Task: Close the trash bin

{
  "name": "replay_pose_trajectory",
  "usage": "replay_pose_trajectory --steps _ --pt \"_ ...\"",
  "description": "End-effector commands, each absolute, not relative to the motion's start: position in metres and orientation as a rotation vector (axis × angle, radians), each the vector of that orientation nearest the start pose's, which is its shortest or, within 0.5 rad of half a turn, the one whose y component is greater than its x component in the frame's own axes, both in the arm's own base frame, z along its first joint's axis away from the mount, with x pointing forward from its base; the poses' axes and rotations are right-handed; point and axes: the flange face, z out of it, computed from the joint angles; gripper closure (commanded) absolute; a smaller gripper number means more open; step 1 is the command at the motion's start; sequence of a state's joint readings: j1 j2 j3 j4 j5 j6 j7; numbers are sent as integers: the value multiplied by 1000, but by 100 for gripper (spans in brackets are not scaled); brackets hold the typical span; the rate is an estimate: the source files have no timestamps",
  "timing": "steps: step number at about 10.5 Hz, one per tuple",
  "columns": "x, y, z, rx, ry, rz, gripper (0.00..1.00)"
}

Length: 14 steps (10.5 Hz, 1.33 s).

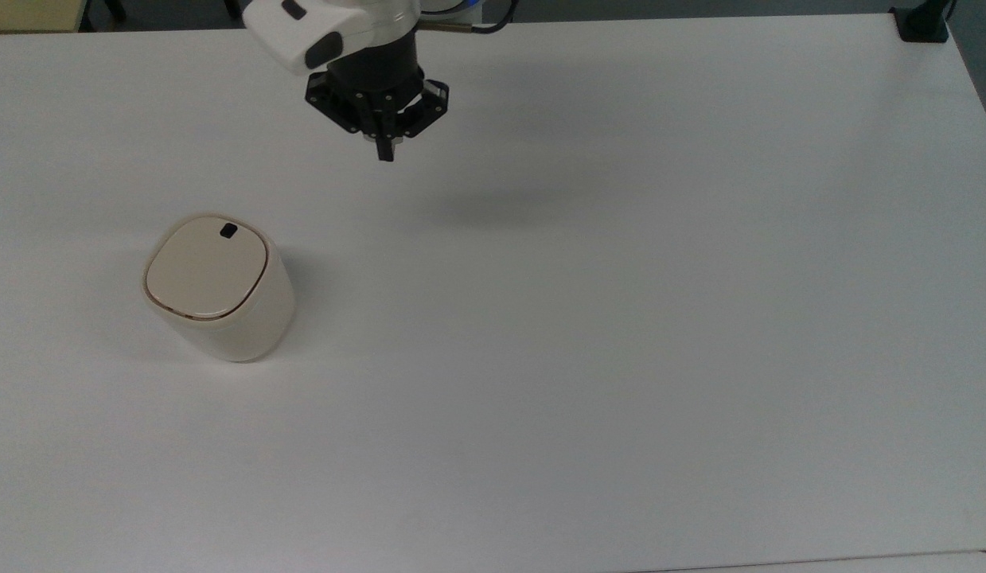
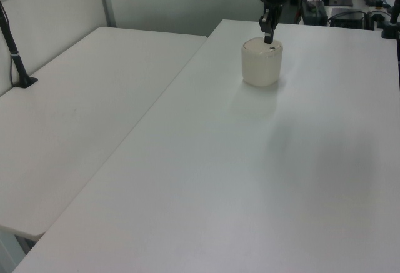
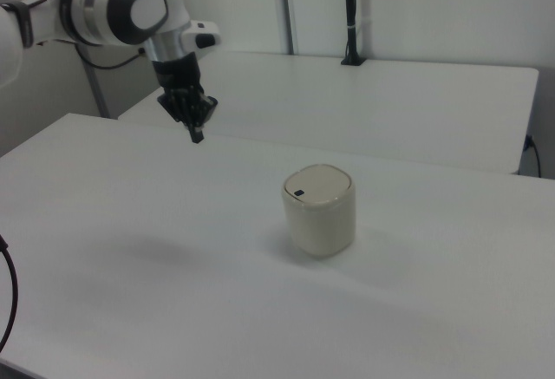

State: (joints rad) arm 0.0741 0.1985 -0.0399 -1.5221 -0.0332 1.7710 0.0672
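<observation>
Small cream-beige plastic trash bin (image 1: pixel 219 286), flat lid down, on white desk (image 1: pixel 620 318).
Tool (image 1: pixel 385 153) pinched together, empty, well apart; risk: lid unlatched, springing up.

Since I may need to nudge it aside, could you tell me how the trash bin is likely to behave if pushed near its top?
The trash bin narrows toward its base, so a high push might tip it rather than slide it. It looks like thin plastic, so probably light. Its lid lies flat and closed, so it likely stays put.
</observation>
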Motion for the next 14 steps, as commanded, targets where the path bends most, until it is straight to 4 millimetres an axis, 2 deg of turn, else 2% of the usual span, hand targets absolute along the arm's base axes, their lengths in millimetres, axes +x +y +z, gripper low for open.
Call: replay_pose_trajectory --steps 1,2,3,4,5,14 --pt "586 56 579 -3190 -68 -12 97" --pt "582 58 577 -3190 -79 -7 89" --pt "583 54 573 -3190 -67 1 74" --pt "583 51 576 -3189 -57 -8 52" --pt "583 47 579 -3184 -41 -13 2" --pt "581 46 582 -3192 -42 -9 0"
